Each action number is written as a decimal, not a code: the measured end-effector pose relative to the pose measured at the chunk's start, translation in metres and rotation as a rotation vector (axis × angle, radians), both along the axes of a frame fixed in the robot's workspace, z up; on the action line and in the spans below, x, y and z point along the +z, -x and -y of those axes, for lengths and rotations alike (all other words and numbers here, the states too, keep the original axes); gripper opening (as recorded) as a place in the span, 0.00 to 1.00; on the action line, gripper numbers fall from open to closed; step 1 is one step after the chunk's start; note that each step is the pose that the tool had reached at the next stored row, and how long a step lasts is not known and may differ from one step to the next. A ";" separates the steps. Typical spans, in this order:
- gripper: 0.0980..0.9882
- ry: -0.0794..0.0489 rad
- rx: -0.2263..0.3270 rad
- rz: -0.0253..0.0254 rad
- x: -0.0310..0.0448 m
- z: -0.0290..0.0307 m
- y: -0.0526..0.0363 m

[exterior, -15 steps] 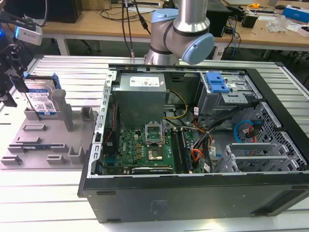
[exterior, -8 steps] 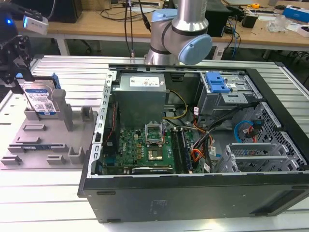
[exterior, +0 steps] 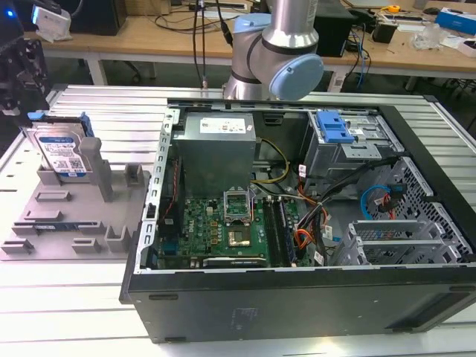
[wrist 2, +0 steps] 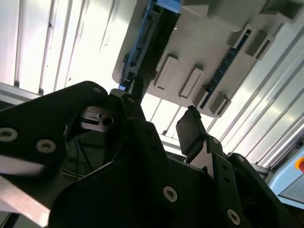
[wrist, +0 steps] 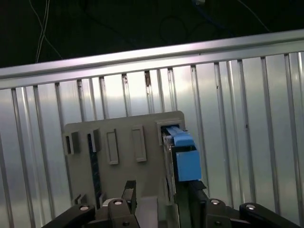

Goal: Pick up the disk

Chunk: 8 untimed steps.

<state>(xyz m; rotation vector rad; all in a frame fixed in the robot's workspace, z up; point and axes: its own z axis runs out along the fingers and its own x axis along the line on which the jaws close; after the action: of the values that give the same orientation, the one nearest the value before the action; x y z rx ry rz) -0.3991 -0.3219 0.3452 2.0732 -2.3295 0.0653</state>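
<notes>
Disk (exterior: 63,152) stands on edge in slot of grey holder tray (exterior: 74,212), on ribbed metal table (exterior: 74,312), toward exterior view's left of open computer case (exterior: 297,312). Gripper (wrist 2: 161,118) hovers over tray close to disk, no contact visible. Fingers (wrist 2: 190,130) spread apart, nothing between them. Disk's blue-edged top faces the first wrist view. Grey power supply (exterior: 216,149) sits inside case, arm base (exterior: 275,52) behind it.

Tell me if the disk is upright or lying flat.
Upright: the disk stands on edge in a slot of the grey holder.
</notes>
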 end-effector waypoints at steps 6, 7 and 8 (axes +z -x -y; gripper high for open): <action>0.52 0.004 0.007 0.0000 -0.0007 -0.0108 0.0104; 0.52 0.004 0.008 0.0000 -0.0007 -0.0108 0.0104; 0.52 0.004 0.008 0.0000 -0.0007 -0.0108 0.0104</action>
<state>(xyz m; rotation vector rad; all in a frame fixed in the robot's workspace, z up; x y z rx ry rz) -0.4095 -0.3111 0.3445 2.0809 -2.3193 0.0698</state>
